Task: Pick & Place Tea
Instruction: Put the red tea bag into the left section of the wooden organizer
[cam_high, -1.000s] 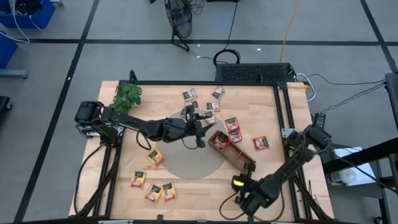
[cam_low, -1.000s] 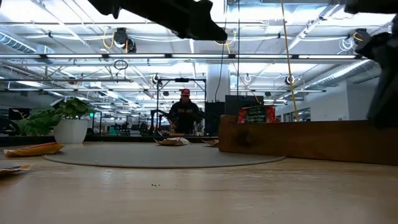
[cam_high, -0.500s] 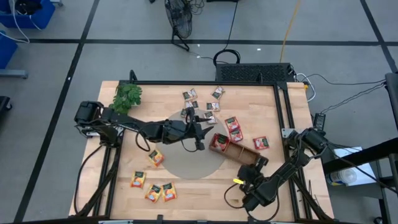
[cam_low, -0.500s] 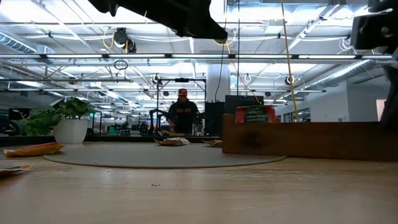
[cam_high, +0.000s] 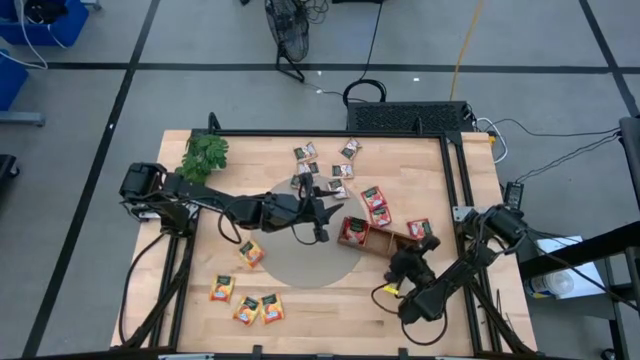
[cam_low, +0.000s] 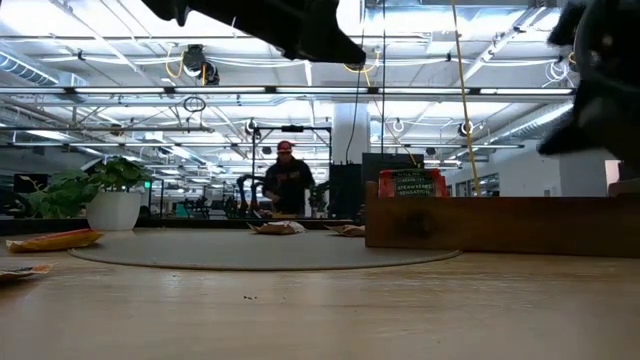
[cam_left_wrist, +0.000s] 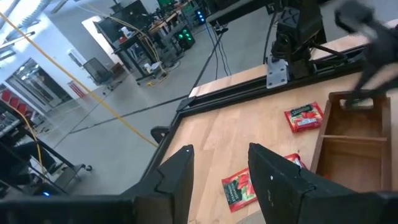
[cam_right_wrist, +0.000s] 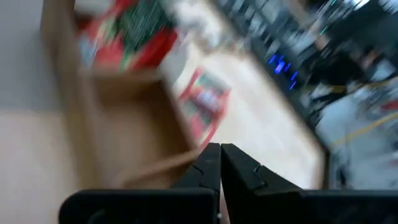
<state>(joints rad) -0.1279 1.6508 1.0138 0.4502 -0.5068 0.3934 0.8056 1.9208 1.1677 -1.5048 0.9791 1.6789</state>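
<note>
Since a second ago the wooden tray (cam_high: 378, 241) has swung from a steep diagonal to nearly level across the table, its right end now up near the red sachet at 3 o'clock; the right gripper (cam_high: 408, 262) has travelled up from the near edge with it.

Near edge, 7 o'clock: four orange-yellow sachets (cam_high: 247, 307) lie flat on the bare table (cam_high: 300, 300), well apart from the tray.

Right gripper sits at 5 o'clock, at the tray's right end, jaws pressed together with nothing between them. In its wrist view the fingertips (cam_right_wrist: 219, 163) meet at the tray's wall.

Centre: left gripper (cam_high: 322, 212) hovers over the grey round mat (cam_high: 300, 262), just left of the tray, jaws apart, holding nothing that I can see.

One red sachet (cam_high: 354, 230) stands in the tray's left compartment. Two red sachets (cam_high: 375, 207) lie just beyond the tray; another red one (cam_high: 419, 229) beside its right end.

Far side, 12 o'clock: grey-white sachets (cam_high: 325, 165) scattered. Leafy sprig (cam_high: 205, 154) at 10 o'clock.

Beyond the table, a person (cam_low: 283, 180) stands in the room.
</note>
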